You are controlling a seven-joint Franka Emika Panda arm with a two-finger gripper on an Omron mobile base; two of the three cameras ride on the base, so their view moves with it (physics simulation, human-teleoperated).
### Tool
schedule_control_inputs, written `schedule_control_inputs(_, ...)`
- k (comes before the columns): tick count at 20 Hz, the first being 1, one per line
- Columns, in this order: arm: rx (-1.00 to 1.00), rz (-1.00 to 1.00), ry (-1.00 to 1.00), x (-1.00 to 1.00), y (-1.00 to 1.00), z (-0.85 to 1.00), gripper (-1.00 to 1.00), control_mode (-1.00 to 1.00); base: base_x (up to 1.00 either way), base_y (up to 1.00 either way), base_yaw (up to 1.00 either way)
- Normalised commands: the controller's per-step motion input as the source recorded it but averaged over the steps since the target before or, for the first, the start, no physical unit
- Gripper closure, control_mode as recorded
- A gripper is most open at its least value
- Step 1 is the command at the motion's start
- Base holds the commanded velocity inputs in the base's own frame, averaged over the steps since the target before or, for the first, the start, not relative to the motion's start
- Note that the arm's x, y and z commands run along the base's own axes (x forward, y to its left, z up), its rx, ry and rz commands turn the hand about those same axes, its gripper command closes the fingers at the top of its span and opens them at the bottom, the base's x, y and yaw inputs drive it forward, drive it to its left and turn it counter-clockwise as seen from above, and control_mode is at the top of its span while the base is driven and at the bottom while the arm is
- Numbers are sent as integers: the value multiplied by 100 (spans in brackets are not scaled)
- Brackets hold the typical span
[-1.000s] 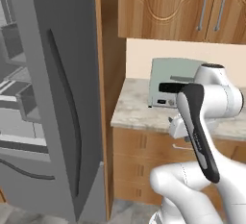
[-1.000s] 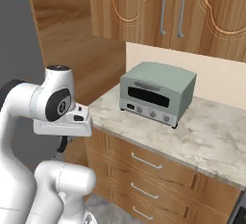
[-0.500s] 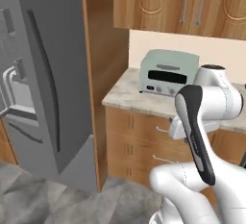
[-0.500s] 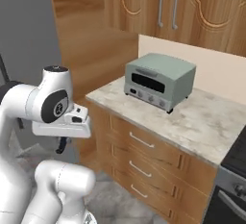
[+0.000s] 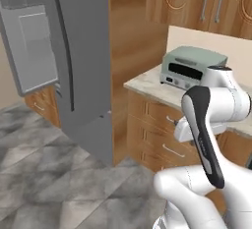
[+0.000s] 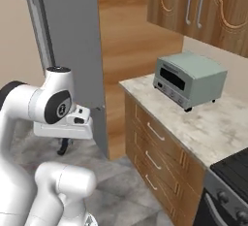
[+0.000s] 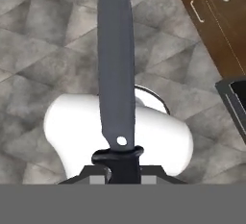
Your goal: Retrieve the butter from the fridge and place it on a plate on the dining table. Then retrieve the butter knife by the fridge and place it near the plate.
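With the hand camera pointing down at the floor, I read:
Claw: gripper [image 7: 124, 170] clamped on the butter knife [image 7: 116, 69], dark handle between the tips, grey blade running straight out.
Fridge: fridge [image 5: 78, 61] to my left, its door swung out; I can't see the shelves.
Counter: toaster oven [image 6: 190, 79] sits on the stone counter [image 6: 213, 123]; drawers below.
Room: bare grey tile floor [image 5: 44, 174] ahead of the fridge.

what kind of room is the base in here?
A rendered home kitchen, by the look of it: a tall grey fridge, a toaster oven on a marbled stone counter over wooden drawers, and wall cabinets above.
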Motion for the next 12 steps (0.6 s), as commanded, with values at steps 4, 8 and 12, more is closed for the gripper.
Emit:
schedule_control_inputs(4, 0, 0, 0, 0, 0, 0, 100, 100, -39, 56, 25)
schedule_control_inputs(8, 0, 0, 0, 0, 0, 0, 100, 100, -25, 74, 32)
schedule_control_inputs(12, 0, 0, 0, 0, 0, 0, 100, 100, -34, 59, 46)
